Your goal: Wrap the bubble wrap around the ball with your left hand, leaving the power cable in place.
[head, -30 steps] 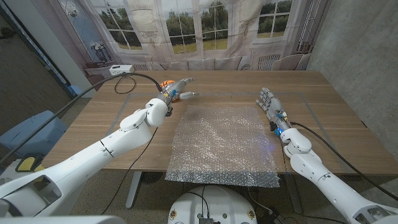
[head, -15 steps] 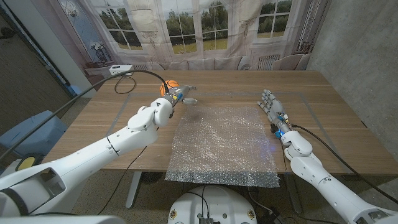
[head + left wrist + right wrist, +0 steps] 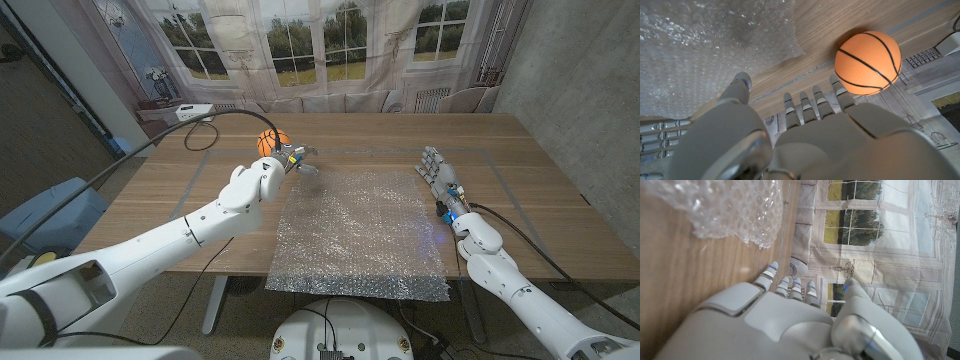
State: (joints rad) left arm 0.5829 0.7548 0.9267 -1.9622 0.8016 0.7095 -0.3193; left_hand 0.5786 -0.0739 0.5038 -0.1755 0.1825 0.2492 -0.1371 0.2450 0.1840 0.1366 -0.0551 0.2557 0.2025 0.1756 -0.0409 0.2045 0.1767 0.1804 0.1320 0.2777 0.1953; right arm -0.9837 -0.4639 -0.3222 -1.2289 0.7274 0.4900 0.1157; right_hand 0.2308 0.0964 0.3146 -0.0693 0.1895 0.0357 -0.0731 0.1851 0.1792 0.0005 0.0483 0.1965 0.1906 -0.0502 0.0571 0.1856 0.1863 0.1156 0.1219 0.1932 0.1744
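An orange basketball-patterned ball [image 3: 271, 141] [image 3: 868, 62] sits on the wooden table just beyond the far left corner of the bubble wrap sheet [image 3: 360, 228] [image 3: 700, 45]. My left hand [image 3: 297, 156] [image 3: 805, 130] hovers beside the ball at that corner, fingers spread, holding nothing; its fingertips [image 3: 839, 84] reach close to the ball. A thin dark power cable [image 3: 199, 137] lies on the table left of the ball. My right hand [image 3: 438, 172] [image 3: 790, 320] stands at the sheet's right edge with straight fingers, holding nothing.
A white power strip [image 3: 192, 110] [image 3: 946, 46] lies at the table's far left corner. A thick black cable [image 3: 130, 160] arcs over my left arm. Curtained windows stand behind the table, and bare wood surrounds the sheet except at the table's near edge, which it overhangs.
My left hand has come down lower beside the ball. The right hand has barely moved.
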